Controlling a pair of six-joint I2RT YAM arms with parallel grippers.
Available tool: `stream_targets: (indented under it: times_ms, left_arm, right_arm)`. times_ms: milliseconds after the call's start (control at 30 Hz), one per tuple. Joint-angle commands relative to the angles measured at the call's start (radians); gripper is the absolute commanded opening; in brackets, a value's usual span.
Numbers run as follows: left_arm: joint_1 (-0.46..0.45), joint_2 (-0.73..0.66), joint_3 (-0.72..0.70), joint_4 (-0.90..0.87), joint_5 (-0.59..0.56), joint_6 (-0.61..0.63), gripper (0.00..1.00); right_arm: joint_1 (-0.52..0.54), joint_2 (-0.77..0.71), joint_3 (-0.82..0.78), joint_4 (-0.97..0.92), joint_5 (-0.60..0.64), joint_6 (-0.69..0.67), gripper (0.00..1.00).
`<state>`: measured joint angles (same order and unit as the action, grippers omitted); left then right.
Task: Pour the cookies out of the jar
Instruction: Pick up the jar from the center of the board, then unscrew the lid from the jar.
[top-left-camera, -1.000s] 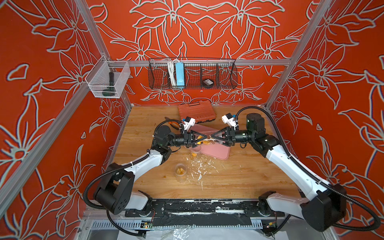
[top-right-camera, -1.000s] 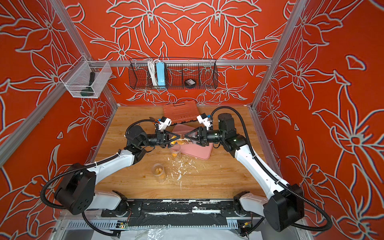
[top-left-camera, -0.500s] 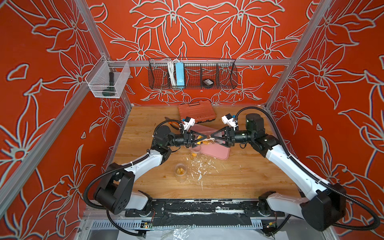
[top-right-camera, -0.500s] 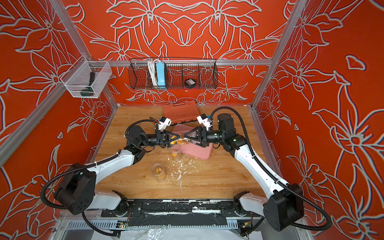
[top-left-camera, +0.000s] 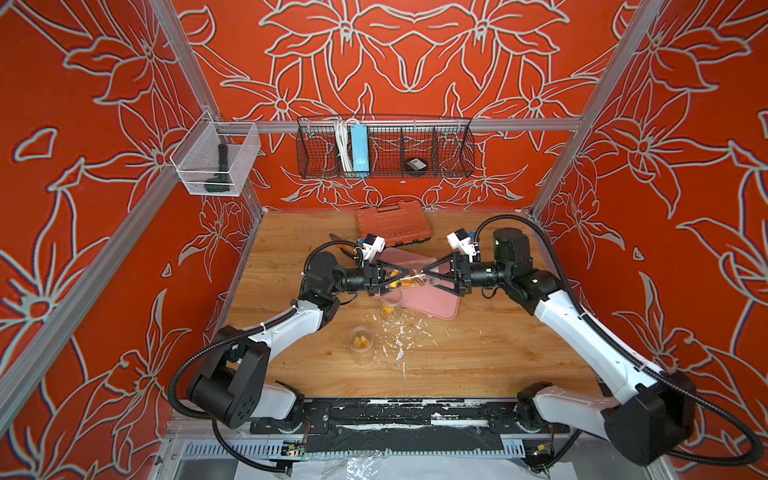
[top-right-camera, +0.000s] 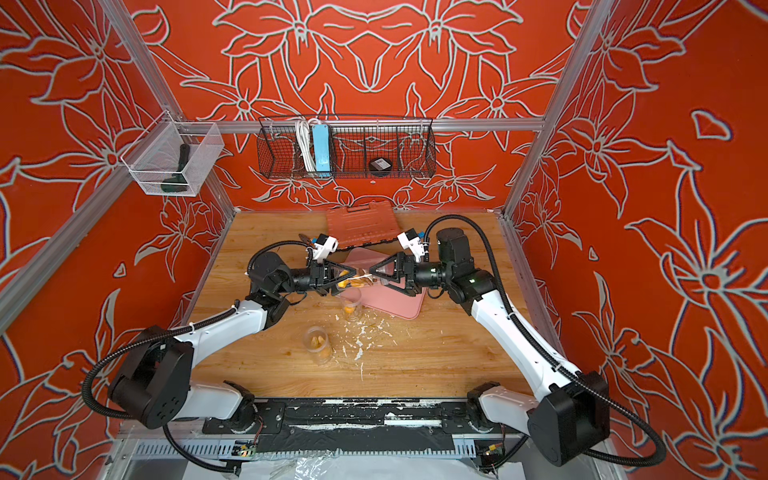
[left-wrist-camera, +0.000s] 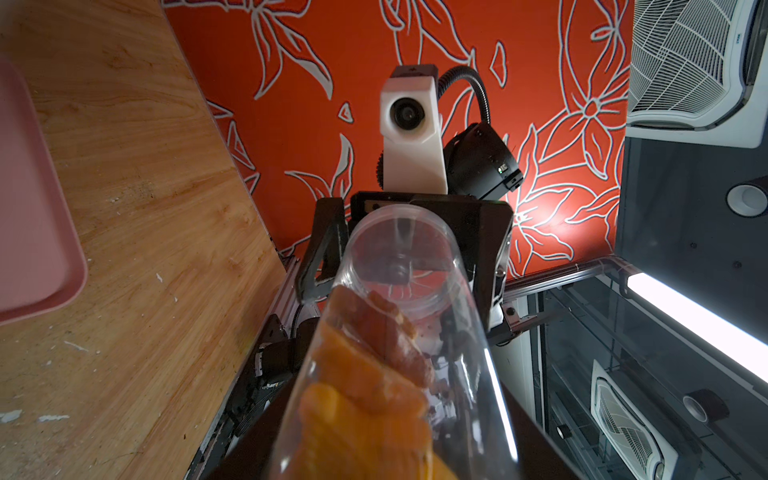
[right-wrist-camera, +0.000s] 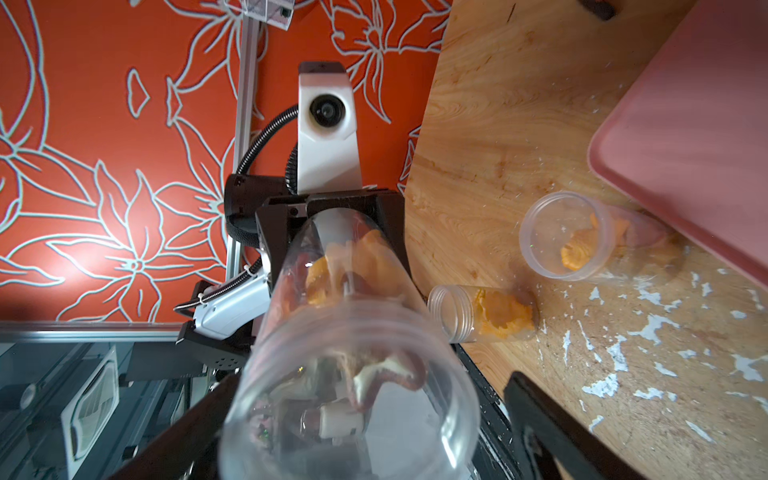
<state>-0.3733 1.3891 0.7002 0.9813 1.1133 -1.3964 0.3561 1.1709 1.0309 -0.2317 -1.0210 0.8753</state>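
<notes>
A clear plastic jar hangs level above the pink tray's near-left corner. Orange and tan cookies lie inside it. My left gripper is shut on one end of the jar. My right gripper faces it from the other side and is open. Its fingers stand apart on either side of the jar's other end, with a gap showing beside the jar wall.
Two more clear jars with orange cookies are on the wooden table below, one against the pink tray, one nearer the front. White flecks lie scattered beside them. An orange tool case sits at the back.
My right gripper's jaws have spread wide off the jar's end. The left gripper has stayed shut on the jar, and both arms have hardly moved.
</notes>
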Motion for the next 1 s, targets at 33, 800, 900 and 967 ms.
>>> stream_targets:
  times_ms: [33,800,900,967]
  left_arm:
    - [0.024,-0.033,-0.018,0.050,0.030,-0.030,0.61]
    - [0.093,0.100,0.131,-0.118,0.140,0.135,0.61]
    - [0.093,0.114,0.134,-0.093,0.147,0.117,0.61]
    - [0.092,0.114,0.134,-0.088,0.151,0.111,0.61]
  right_arm:
    - [-0.053,-0.099,0.015,0.010,0.065,0.006,0.99]
    - [-0.092,0.050,0.014,0.072,-0.074,-0.012,0.99]
    - [-0.092,0.080,0.027,0.077,-0.107,-0.017,0.99]
    - [-0.092,0.089,0.029,0.092,-0.114,-0.011,0.99]
